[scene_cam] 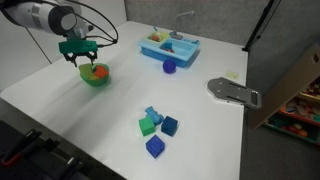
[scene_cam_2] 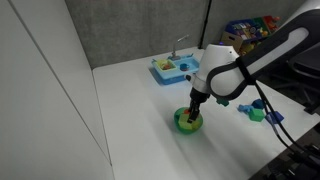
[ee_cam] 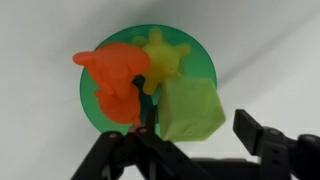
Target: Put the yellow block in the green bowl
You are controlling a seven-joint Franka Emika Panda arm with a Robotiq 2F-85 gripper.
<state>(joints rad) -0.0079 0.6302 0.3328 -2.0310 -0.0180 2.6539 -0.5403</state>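
White table is carrying one light blue tray, one green bowl and three loose cubes. One gripper is hovering over the bowl, jaws spread. One yellow block is lying inside the bowl.

blue tray at back | blue ball just beside it | blue and green cubes clustered | grey flat object apart

The gripper points downward, fingers spread.
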